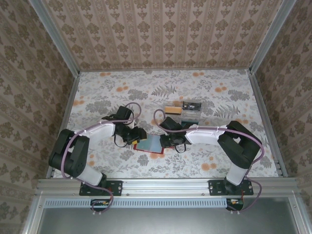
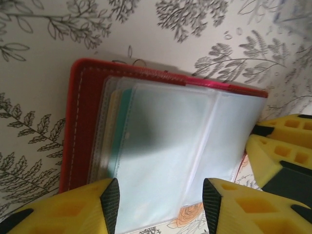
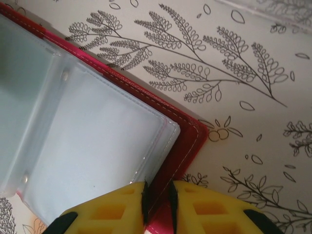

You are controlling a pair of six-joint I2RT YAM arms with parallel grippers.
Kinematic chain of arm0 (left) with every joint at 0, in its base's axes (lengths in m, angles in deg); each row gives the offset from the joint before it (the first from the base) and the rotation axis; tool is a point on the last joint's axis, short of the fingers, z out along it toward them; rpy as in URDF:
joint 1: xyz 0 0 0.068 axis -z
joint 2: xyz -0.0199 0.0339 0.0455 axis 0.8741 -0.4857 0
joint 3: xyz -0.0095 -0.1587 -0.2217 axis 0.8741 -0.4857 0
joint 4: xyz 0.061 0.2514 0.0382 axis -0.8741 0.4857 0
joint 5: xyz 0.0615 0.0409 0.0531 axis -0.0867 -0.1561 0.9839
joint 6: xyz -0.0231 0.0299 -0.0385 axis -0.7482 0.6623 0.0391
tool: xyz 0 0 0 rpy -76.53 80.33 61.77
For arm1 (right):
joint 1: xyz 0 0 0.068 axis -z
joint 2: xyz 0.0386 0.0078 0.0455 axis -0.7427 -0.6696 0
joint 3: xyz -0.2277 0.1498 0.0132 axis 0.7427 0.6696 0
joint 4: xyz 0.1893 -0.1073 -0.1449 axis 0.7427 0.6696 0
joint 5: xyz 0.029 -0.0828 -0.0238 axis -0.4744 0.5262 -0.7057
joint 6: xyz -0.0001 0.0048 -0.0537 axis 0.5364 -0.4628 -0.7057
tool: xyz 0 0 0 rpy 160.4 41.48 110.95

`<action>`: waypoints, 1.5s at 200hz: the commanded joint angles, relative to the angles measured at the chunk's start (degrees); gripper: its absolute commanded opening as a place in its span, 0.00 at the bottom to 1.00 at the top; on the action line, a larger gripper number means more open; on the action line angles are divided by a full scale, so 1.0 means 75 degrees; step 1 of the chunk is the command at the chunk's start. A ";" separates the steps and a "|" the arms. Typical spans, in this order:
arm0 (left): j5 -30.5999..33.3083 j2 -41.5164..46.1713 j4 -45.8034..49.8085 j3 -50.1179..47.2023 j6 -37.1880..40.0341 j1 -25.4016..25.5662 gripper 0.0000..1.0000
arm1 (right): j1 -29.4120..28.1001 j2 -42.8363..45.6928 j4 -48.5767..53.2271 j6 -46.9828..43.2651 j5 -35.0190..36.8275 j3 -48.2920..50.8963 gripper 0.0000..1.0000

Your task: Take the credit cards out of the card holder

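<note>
- We are seeing the red card holder (image 1: 150,145) lying opened out flat on the floral surface (image 1: 97,92) between the two arms, with its clear plastic sleeves (image 2: 165,136) facing up.
- The left claw (image 2: 161,204) is standing about half open, its fingers straddling one edge of the sleeves and clamping nothing. We cannot tell whether they are touching the plastic.
- The right claw (image 3: 157,197) is almost closed, pinching the red stitched border of the card holder near a corner.
- A teal card (image 2: 123,131) is showing through the sleeves, inside the card holder.
- A tan-gold card (image 1: 171,110) and a black card (image 1: 191,105) are lying farther back in a clear plastic tray, apart from the card holder.
</note>
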 commanded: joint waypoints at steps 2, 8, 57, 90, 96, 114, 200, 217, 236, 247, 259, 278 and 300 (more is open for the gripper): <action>-0.0138 -0.0192 0.0017 -0.0038 0.0082 0.0047 0.51 | 0.0077 -0.0311 0.0247 -0.0177 -0.0024 -0.0042 0.22; -0.0160 -0.0222 0.0005 -0.0034 0.0095 0.0066 0.51 | 0.0068 -0.0328 0.0244 -0.0177 -0.0022 -0.0060 0.22; -0.0474 -0.0516 -0.0212 -0.0053 0.0064 0.0211 0.52 | 0.0070 -0.0348 0.0184 -0.0108 -0.0065 -0.0027 0.22; -0.0826 -0.0521 -0.0540 -0.0102 -0.0035 0.0294 0.66 | 0.0068 -0.0369 0.0151 -0.0075 -0.0081 -0.0014 0.22; -0.0851 -0.0522 -0.0547 -0.0092 -0.0027 0.0313 0.68 | 0.0069 -0.0381 0.0136 -0.0072 -0.0085 0.0002 0.22; -0.0912 -0.0510 -0.0626 -0.0106 -0.0067 0.0329 0.74 | 0.0069 -0.0383 0.0115 -0.0047 -0.0089 0.0003 0.22; -0.1483 -0.0159 -0.1012 -0.0128 -0.0234 0.0331 0.83 | 0.0071 -0.0411 0.0091 -0.0037 -0.0108 0.0046 0.22; -0.1345 0.0092 -0.0866 -0.0090 -0.0206 0.0245 0.83 | 0.0077 -0.0414 0.0094 -0.0037 -0.0103 0.0058 0.22; -0.1175 0.0282 -0.0681 -0.0060 -0.0200 0.0101 0.83 | 0.0077 -0.0416 0.0085 -0.0025 -0.0114 0.0058 0.22; -0.1020 0.0420 -0.0504 -0.0044 -0.0166 0.0019 0.83 | 0.0074 -0.0416 0.0076 -0.0025 -0.0121 0.0075 0.22; -0.0549 0.0555 -0.0347 -0.0047 -0.0124 -0.0021 0.83 | 0.0074 -0.0417 0.0069 -0.0024 -0.0112 0.0075 0.22; -0.0369 0.0579 -0.0200 -0.0062 -0.0072 -0.0277 0.83 | 0.0071 -0.0410 0.0068 -0.0022 -0.0115 0.0077 0.22; -0.0304 0.0330 -0.0079 -0.0062 0.0015 -0.0293 0.82 | 0.0074 -0.0417 0.0074 -0.0013 -0.0116 0.0061 0.22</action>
